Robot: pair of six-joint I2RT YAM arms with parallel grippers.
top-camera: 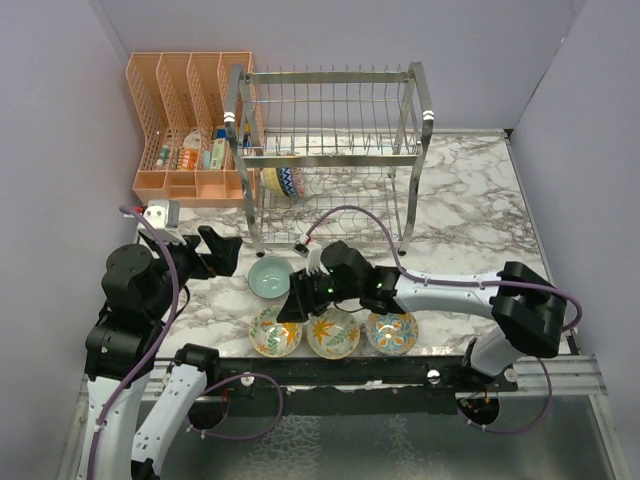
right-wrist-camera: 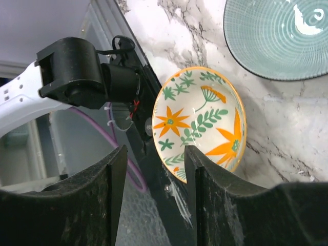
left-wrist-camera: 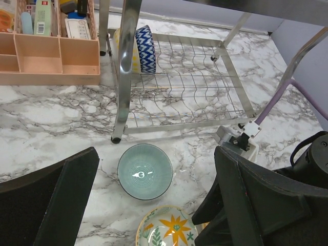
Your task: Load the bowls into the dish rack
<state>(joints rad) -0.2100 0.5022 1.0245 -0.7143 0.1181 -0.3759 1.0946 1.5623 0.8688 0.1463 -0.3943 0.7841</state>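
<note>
The chrome dish rack stands at the back, with one blue-zigzag bowl upright in its lower tier; that bowl also shows in the left wrist view. A pale teal bowl sits in front of the rack. Three floral bowls line the front edge. My right gripper is open over the leftmost floral bowl, its jaws well above it. My left gripper is open and empty, high up to the left of the teal bowl.
A peach plastic organizer with small items stands left of the rack. The rack's front left post is just beyond the teal bowl. A black rail runs along the table's near edge. Walls close in both sides.
</note>
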